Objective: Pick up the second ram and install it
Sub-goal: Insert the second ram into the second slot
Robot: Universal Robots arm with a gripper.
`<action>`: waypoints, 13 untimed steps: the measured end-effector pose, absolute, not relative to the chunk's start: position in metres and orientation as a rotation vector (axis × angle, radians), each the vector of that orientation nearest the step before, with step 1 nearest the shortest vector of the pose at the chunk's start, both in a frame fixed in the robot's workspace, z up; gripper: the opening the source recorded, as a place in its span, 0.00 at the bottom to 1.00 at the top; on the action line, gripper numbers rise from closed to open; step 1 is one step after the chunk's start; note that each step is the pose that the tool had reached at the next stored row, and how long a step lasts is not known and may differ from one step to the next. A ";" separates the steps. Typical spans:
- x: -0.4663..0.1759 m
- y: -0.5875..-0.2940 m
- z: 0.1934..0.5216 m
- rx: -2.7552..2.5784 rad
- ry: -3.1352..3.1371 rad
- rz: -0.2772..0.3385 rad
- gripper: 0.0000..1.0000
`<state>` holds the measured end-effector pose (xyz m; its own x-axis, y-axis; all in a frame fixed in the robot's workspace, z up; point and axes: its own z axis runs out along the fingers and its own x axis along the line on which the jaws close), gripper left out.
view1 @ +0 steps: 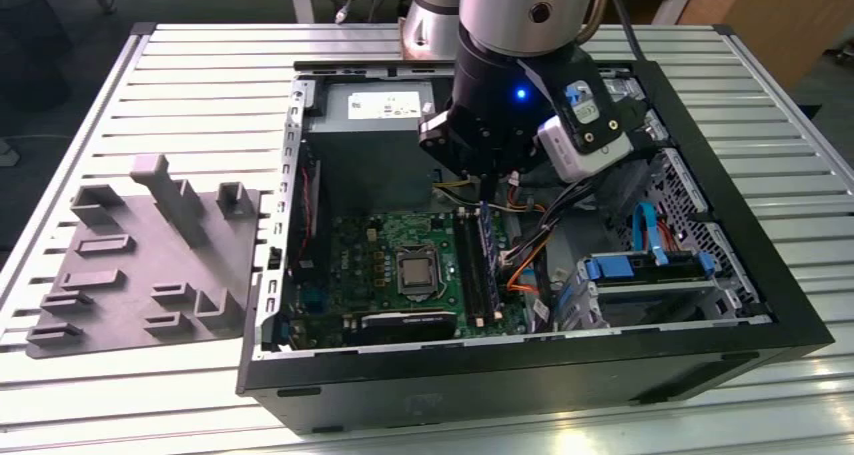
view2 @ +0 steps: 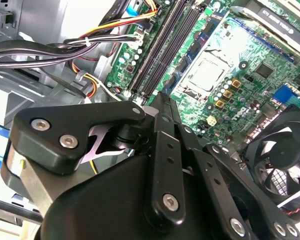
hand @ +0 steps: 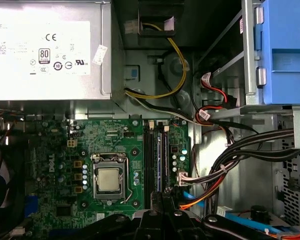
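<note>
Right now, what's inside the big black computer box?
A green motherboard with a silver processor, a grey power supply, cables, a fan and a blue drive bay. The gripper hangs over the box, hiding what lies beneath it.

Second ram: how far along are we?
Done: the pincer is low over the memory slots in the open case. In hand: I can't tell if it holds a stick. Left: seating, since I can't confirm the second ram is in a slot.
</note>
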<state>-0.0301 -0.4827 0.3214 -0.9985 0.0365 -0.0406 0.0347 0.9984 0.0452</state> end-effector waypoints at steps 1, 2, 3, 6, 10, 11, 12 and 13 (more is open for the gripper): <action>-0.030 -0.483 0.321 0.055 3.099 0.069 0.11; -0.030 -0.483 0.321 0.055 3.099 0.069 0.11; -0.030 -0.483 0.321 0.055 3.099 0.069 0.11; -0.030 -0.483 0.320 0.055 3.099 0.069 0.11; -0.030 -0.483 0.320 0.055 3.099 0.069 0.11; -0.030 -0.483 0.319 0.055 3.099 0.069 0.11; -0.030 -0.483 0.319 0.055 3.099 0.069 0.11; -0.030 -0.483 0.319 0.055 3.099 0.069 0.11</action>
